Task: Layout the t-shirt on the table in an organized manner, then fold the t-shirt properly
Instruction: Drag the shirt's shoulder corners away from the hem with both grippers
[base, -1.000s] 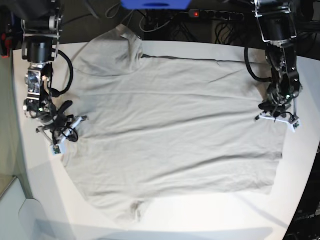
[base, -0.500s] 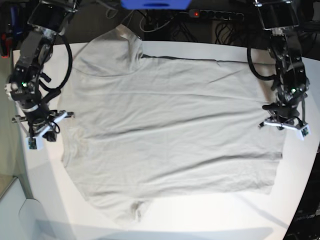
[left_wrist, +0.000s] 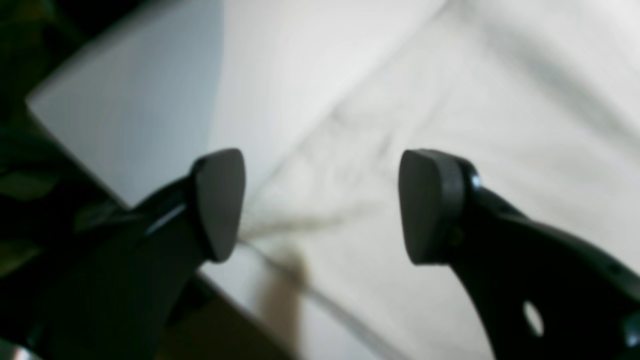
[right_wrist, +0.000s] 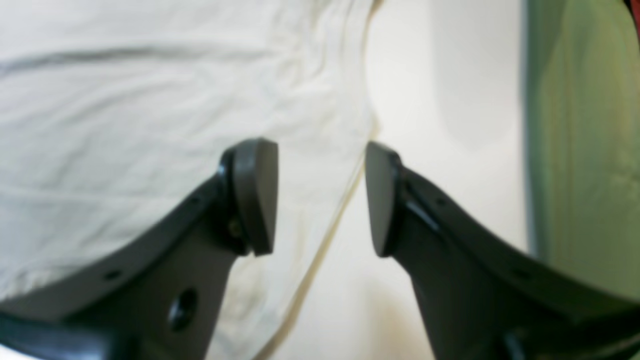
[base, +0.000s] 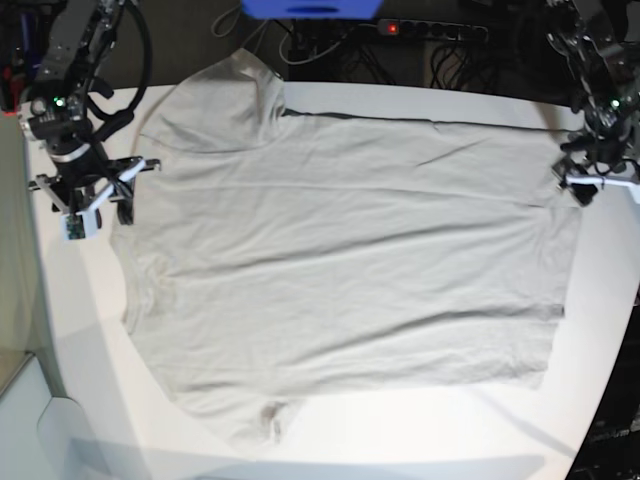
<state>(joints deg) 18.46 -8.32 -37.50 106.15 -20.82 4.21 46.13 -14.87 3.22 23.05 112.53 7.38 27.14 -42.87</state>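
base view: t-shirt lies spread flat on the surface, prob ready for folding. left gripper and right gripper hang spread & empty at opposite t-shirt edges, clear of the cloth

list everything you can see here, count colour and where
t-shirt: one, light grey-beige, spread flat across the table's middle, wrinkled
table: one, white, under the t-shirt
power strip: one, black with a red light, behind the table's far edge
blue object: one, top edge of the base view, cut off
left end effector: one, black, open, above the t-shirt's edge, holding nothing
right end effector: one, dark grey, open, above the t-shirt's opposite edge, holding nothing
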